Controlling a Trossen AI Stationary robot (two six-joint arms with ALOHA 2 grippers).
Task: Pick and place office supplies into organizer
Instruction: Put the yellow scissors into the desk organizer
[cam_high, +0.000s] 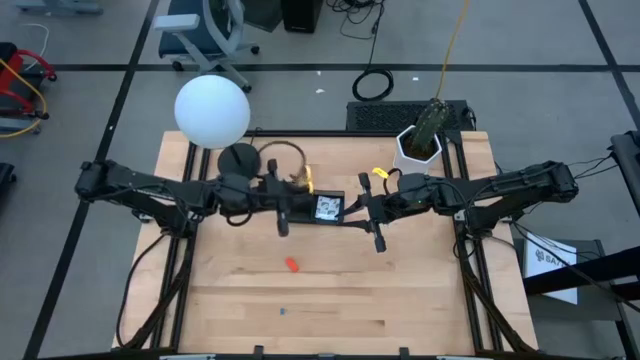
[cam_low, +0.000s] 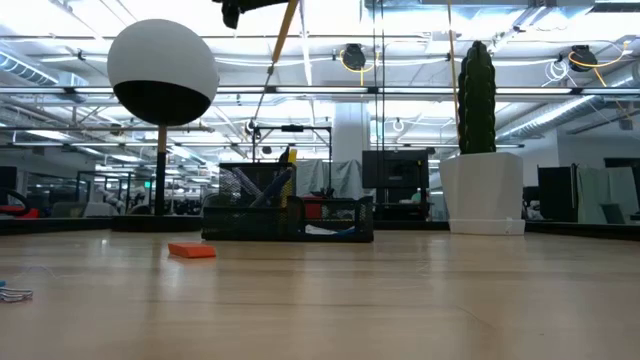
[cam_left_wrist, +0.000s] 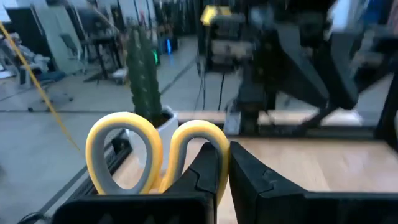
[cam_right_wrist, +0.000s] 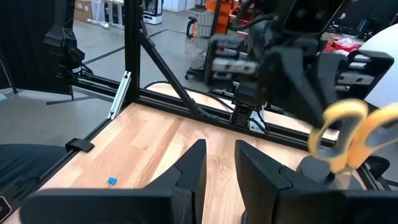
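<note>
The yellow-handled scissors (cam_left_wrist: 149, 155) are held up off the table by my left gripper (cam_left_wrist: 229, 168), which is shut on them. In the high view the scissors (cam_high: 300, 179) show over the back edge of the black organizer (cam_high: 327, 208), with my left gripper (cam_high: 292, 200) beside them. A yellow pen (cam_low: 290, 160) stands in the organizer (cam_low: 290, 218). My right gripper (cam_right_wrist: 221, 162) is open with nothing between its fingers, and hovers level at the organizer's right side (cam_high: 358, 207). A small red eraser (cam_high: 292, 265) lies flat on the table nearer the front, and a tiny blue piece (cam_high: 283, 311) lies nearer still. My left gripper points level and is shut on the scissors below their two yellow handle loops (cam_left_wrist: 186, 168). The loops stick out sideways past one finger (cam_left_wrist: 208, 177), toward the table's far side. The fingers hide the part that is pinched. The scissors are lifted clear of the table.
A lamp with a white globe (cam_high: 212, 110) and a round black base (cam_high: 238, 158) stands at the far left. A white pot with a cactus (cam_high: 418, 145) stands at the far right. Bare wood (cam_high: 400, 290) lies toward the near edge.
</note>
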